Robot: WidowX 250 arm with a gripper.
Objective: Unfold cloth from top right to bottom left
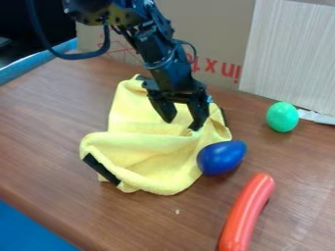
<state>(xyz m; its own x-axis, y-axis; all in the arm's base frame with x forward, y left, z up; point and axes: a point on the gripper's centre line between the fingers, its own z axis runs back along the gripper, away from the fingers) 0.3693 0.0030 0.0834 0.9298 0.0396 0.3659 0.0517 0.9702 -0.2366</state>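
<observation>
On the wooden table lies the yellow cloth, rumpled and folded, mid-view. The gripper points down over it, fingers parted. A red sausage-shaped toy rests nearer the camera; a blue ovoid adjoins the cloth; a green ball sits farther right.

Black segmented arm, thick dark looping cable, black pincer, two angular fingers.

Soft yellow cloth, rumpled and partly folded over, spread on the brown tabletop to the left of and behind the blue rounded object, loose rounded folds just beside it, black edging strip farther left of it
</observation>
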